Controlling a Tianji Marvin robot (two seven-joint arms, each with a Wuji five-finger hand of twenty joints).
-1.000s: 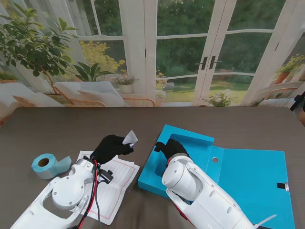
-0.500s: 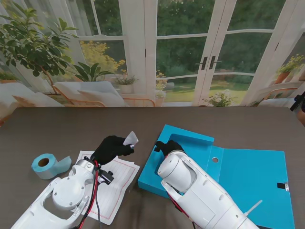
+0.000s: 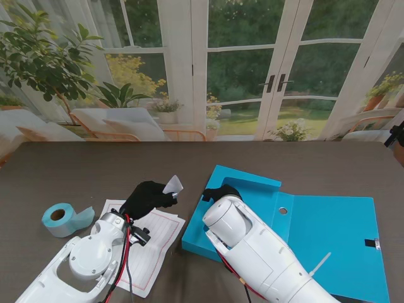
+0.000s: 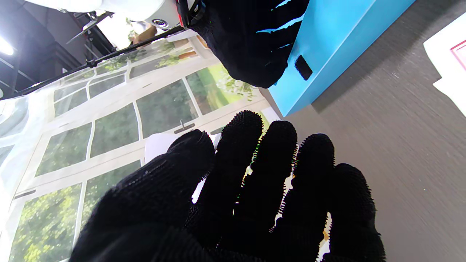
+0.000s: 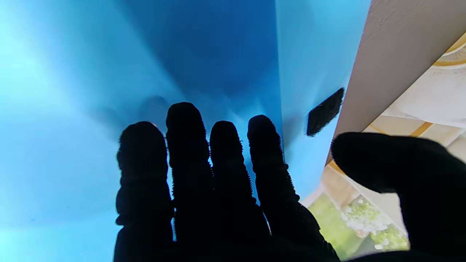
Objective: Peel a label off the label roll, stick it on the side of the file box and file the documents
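- Blue plastic file box (image 3: pixel 328 233), lying open on the table (image 3: pixel 76 170); its tray half sits nearer the robot's left, the flat lid spread out toward the right.
- Left hand (image 3: pixel 146 197): thumb and fingers pinched on a peeled white label (image 3: pixel 173 184), held raised over the table. In the left wrist view the label (image 4: pixel 160 145) shows only as a pale patch behind the fingertips (image 4: pixel 242 125); its sticky face cannot be told.
- Right hand (image 3: pixel 218 191): four fingers (image 5: pixel 184 120) laid inside the tray against its left wall, thumb outside that wall, so it appears to be gripping the wall, though contact is not plainly shown.
- Governing relation: the box's left side wall (image 4: pixel 327 40) lies to the right of the label-bearing hand, near but apart from it, with bare table between. The wall's long axis runs away from the robot. The right hand is already at that wall, so the judgement is that the left hand carries the label across while the right hand steadies the box.
- Documents (image 3: pixel 151 252) lie flat nearer the robot, partly under the left arm; the label roll (image 3: pixel 62 218) rests well to their left.
- Hidden: the right forearm covers most of the tray floor; a small dark patch (image 5: pixel 325 111) on the wall is likely a fastener.
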